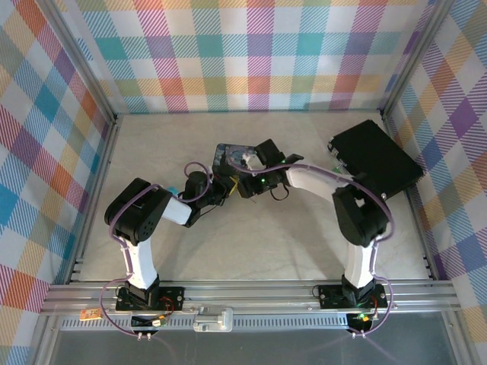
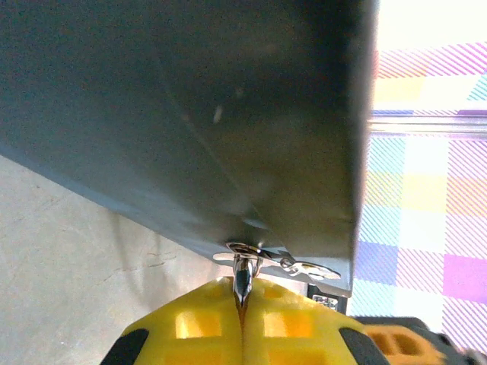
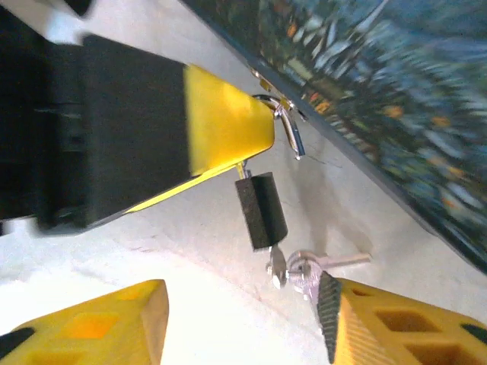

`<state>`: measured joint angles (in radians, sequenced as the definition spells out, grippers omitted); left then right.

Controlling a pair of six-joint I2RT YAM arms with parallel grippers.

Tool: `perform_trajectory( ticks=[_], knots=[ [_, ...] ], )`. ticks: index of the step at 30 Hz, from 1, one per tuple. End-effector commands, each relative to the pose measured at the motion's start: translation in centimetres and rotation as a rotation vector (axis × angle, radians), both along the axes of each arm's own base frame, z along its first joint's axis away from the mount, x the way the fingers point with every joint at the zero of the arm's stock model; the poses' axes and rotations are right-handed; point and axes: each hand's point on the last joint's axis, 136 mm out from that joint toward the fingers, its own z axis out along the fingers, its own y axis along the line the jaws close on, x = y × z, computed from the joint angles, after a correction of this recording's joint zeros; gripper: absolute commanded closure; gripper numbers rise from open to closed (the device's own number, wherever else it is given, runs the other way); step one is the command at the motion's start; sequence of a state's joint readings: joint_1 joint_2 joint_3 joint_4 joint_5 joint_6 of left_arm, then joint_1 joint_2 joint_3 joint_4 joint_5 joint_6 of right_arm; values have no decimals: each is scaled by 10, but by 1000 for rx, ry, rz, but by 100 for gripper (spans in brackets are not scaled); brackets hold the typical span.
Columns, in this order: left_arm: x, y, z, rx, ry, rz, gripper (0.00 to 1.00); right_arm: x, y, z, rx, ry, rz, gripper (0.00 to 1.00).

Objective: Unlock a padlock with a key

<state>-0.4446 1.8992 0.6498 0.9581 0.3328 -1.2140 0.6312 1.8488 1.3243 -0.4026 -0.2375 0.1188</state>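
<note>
In the right wrist view the padlock (image 3: 261, 210) hangs with its small black body below the blue painted tin (image 3: 380, 84). Its silvery shackle (image 3: 291, 131) passes through the tin's hasp. My left gripper (image 2: 242, 293) is shut on the shackle (image 2: 242, 275), and its yellow finger (image 3: 224, 125) shows above the body. The key (image 3: 277, 266) sticks out of the body's underside, with a ring and a second key (image 3: 344, 261) beside it. My right gripper (image 3: 243, 323) is open below the padlock, its right fingertip (image 3: 329, 308) close to the ring. From above, both grippers (image 1: 223, 188) (image 1: 243, 179) meet at the tin (image 1: 230, 155).
A big flat black case (image 1: 376, 160) lies at the back right against the checkered wall. The tin's grey side (image 2: 190, 114) looms directly over the left fingers. Bare table (image 1: 259, 236) stretches between the arms' bases and the grippers.
</note>
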Motion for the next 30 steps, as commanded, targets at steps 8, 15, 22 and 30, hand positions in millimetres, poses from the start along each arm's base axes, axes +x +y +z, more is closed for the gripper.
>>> perform_trajectory(
  ticks=[8,15,22,30],
  knots=[
    [-4,7,-12,54,14,20,100,55,-51,38,90,16,-457,31],
    [-2,8,-11,65,4,31,100,97,-39,25,75,-16,-509,26],
    [-2,15,-14,86,2,80,100,116,-45,-9,65,19,-669,26],
    [1,33,-24,88,21,247,100,93,-64,-32,80,45,-868,30]
  ],
)
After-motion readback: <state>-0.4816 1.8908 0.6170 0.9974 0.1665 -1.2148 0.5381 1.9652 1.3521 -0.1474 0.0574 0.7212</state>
